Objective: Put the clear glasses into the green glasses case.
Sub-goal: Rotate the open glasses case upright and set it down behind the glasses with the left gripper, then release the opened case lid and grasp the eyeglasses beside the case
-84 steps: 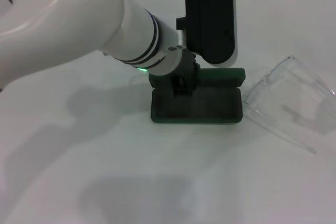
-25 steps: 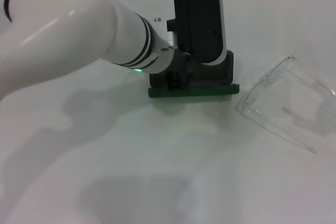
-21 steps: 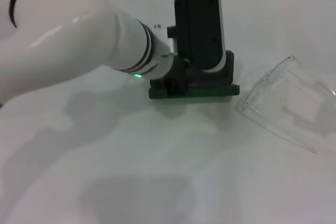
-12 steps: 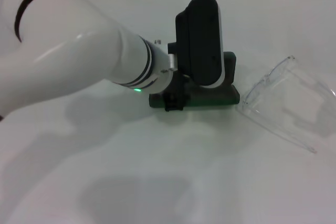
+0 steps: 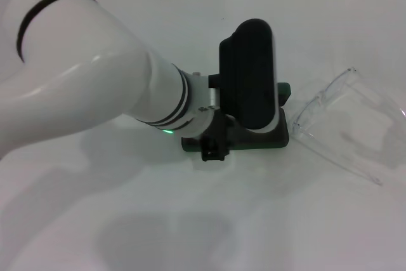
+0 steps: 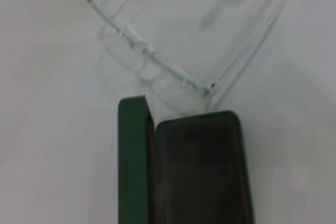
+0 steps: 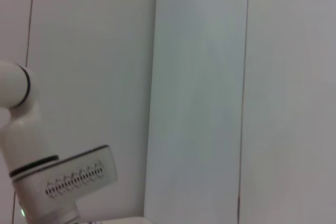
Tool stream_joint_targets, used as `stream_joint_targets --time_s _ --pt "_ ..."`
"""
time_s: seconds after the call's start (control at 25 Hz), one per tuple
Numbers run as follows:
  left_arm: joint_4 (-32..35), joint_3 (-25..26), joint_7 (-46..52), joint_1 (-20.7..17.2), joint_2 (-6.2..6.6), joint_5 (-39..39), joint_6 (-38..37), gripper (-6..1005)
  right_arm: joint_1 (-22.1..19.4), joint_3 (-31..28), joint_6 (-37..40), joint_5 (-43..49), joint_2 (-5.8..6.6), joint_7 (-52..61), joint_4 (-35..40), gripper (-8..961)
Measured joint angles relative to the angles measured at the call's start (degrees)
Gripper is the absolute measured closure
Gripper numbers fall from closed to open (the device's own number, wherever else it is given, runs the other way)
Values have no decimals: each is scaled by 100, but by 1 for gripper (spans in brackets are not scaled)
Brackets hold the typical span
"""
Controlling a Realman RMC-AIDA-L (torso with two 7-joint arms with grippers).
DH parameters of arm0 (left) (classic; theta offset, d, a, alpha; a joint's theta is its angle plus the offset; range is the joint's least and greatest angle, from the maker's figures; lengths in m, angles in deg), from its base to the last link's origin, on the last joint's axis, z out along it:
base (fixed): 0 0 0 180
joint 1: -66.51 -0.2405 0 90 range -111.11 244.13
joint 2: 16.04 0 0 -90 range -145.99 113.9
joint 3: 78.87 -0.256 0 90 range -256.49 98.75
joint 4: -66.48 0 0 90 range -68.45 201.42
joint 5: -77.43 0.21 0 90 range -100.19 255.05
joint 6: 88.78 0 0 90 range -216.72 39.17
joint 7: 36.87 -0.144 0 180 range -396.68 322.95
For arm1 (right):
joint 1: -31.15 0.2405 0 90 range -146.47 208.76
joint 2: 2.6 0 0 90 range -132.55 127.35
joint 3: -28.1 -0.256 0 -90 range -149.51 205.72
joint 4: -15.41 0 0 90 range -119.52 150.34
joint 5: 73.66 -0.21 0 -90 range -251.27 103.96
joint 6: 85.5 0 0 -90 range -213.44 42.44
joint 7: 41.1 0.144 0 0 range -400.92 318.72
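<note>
Green hard-shell case (image 5: pixel 280 132) sits mostly under the L claw (image 5: pixel 214 146). Claw state: can't tell, wrist housing blocks it. Vs 3.4 s back, the L arm has swung lower and nearer over the case, and the case looks shifted on the desk (image 5: pixel 190 220). Glasses haven't moved, so insertion hasn't started.

Wrist view shows a dark matte interior w/ rounded corners and a glossy green edge alongside; reads as open, IMO. Clear glasses (image 5: pixel 349 125) are thin transparent plastic w/ wraparound lens and long arms, lying just beside the case's right end. R claw not in view.

One green glasses case (image 5: pixel 279 132), one pair of clear glasses (image 5: pixel 352 125), and one robot arm (image 5: pixel 95 103) over the desk (image 5: pixel 190 220)
</note>
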Motion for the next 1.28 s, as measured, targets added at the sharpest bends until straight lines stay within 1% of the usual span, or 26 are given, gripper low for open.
stream_joint_targets --time_s 0.08,0.12,0.16,0.24,0.36,0.44,0.56,0.6,0.64,0.72,0.8,0.84,0.92,1.0,1.08,1.16,1.2,1.24,1.28 --pt "242 -5 2 -32 2 -48 -167 697 -1 0 0 0 0 0 -1 93" --pt "242 -5 2 -32 2 -48 -167 697 0 0 0 0 0 0 -1 93" --pt "581 20 6 -34 4 -171 -515 698 -1 0 0 0 0 0 -1 94" --pt "775 72 14 -25 9 -249 -692 699 -1 1 0 0 0 0 -1 94" --pt "1158 327 29 -25 15 -402 -912 701 -1 1 -1 0 0 -4 -4 94" --pt "1333 682 23 -26 17 -562 -968 702 0 1 -2 0 0 -14 -11 93" --pt "1465 1396 -135 -17 30 -933 -958 704 -1 1 -3 0 5 -34 -63 93" --pt "1478 1757 -293 -25 32 -1169 -930 704 0 1 -3 0 13 -37 -100 93" --pt "1460 2166 -525 -51 36 -1583 -905 705 0 0 -7 0 24 -37 -141 93" --pt "1396 2754 -883 -109 44 -2224 -892 706 9 6 -20 0 35 -37 -219 93" --pt "1240 3598 -1474 -233 66 -3240 -923 707 25 44 -24 2 37 -24 -258 93" --pt "1151 3946 -1725 -308 74 -3599 -955 708 31 54 -25 16 33 1 -260 94" --pt "998 4456 -2145 -470 84 -4175 -1048 709 38 60 -26 44 29 52 -260 94" --pt "882 4824 -2447 -654 84 -4612 -1116 710 71 63 -40 167 20 191 -261 94" --pt "605 5248 -2806 -889 82 -5254 -1213 711 156 69 -124 574 7 458 -260 94" --pt "183 5656 -3097 -1048 96 -5948 -1406 719 281 84 -272 1101 -1 755 -202 95" --pt "-174 5935 -3271 -1108 133 -6427 -1612 725 335 90 -316 1310 -3 869 -174 95" --pt "-509 6180 -3385 -1140 181 -6742 -1791 732 413 100 -359 1518 -5 1006 -141 96" --pt "-917 6400 -3505 -1149 264 -7007 -2016 739 489 115 -381 1742 -6 1140 -116 96"
